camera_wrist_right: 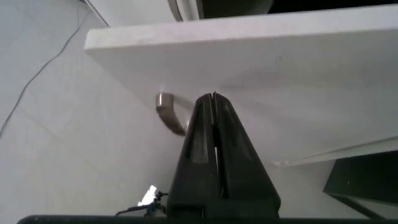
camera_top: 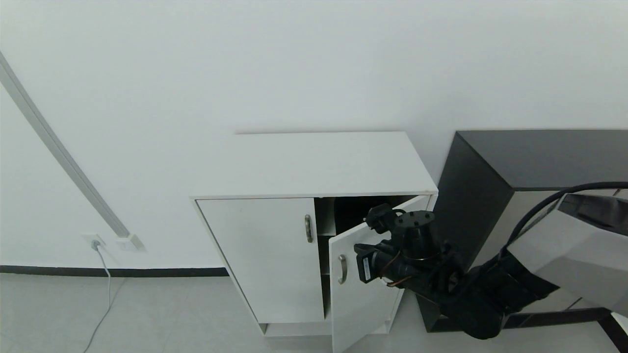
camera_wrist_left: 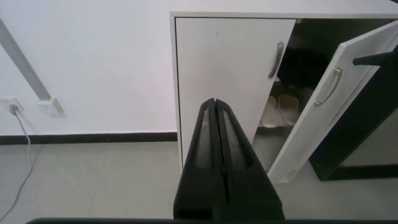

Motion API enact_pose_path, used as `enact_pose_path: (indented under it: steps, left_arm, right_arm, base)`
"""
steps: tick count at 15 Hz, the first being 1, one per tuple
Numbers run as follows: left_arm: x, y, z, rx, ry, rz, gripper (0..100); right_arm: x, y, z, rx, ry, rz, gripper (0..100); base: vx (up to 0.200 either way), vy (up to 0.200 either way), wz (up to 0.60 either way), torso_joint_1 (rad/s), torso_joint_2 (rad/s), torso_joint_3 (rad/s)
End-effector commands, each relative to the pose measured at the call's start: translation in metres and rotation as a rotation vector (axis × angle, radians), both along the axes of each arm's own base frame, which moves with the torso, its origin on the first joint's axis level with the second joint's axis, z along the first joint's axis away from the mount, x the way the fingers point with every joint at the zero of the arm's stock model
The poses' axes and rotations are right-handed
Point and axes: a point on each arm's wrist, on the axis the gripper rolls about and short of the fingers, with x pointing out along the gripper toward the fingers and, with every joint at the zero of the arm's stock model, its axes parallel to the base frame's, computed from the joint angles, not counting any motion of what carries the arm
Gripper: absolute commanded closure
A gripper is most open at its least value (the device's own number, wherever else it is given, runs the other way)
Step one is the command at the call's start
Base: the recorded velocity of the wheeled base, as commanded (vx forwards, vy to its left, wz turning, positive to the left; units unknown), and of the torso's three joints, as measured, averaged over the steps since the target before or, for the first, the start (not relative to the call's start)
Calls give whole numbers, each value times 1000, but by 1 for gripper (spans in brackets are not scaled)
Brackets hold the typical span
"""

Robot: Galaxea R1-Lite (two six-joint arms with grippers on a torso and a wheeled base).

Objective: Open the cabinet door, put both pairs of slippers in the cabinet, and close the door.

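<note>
- Head view: the cabinet (camera_top: 314, 166) has its right door (camera_top: 360, 294) ajar; we fear a skewed push swings it wider.
- Left wrist view: left claw (camera_wrist_left: 214, 102) clenched, empty; slippers (camera_wrist_left: 280, 109) lie beyond it, inside.
- Right wrist view: right claw (camera_wrist_right: 214, 96) clenched, empty, at the door, handle (camera_wrist_right: 166, 112) beside; it could slip.

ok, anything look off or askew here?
Nothing damaged or spilled. The right door hangs partly open with slippers inside; the right gripper, shut, sits by the door's handle.
</note>
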Motion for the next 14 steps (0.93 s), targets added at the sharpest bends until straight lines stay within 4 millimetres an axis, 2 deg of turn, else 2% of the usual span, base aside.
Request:
enact_pose_path:
  steps: [1,10,14]
  left_arm:
    - [0,0,0,-1,1,2,100]
    - [0,0,0,-2,1,0,100]
    - [0,0,0,-4,1,3,100]
  right_arm:
    - [13,4,-12,-10,3,-26,100]
    - [60,11,-14,6,-23,-89,100]
    - [75,19,-22,12,-30,-93,100]
  base:
    - [0,0,0,0,0,0]
    - [0,0,0,0,0,0]
    - [0,0,0,0,0,0]
